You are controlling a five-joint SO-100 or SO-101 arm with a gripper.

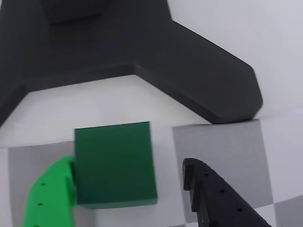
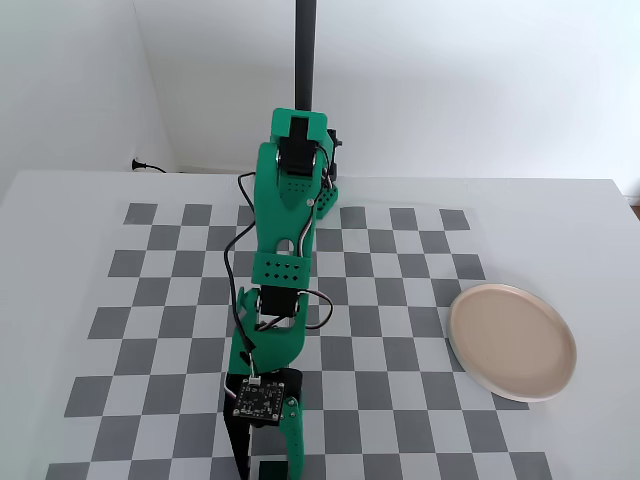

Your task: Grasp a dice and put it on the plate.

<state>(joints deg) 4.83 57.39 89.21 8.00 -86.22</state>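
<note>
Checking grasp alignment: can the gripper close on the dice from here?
Probably yes. In the wrist view the dice sits between the open gripper fingers, green finger touching one side, nothing blocking.

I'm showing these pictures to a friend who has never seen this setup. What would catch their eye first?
Probably the bright green arm stretched forward over the checkerboard mat in the fixed view, reaching towards the mat's near edge. Next, the beige-pink plate lying empty at the mat's right side. In the wrist view the dark green dice fills the middle, sitting between the fingers of the open gripper, the green finger touching its left side.
</note>
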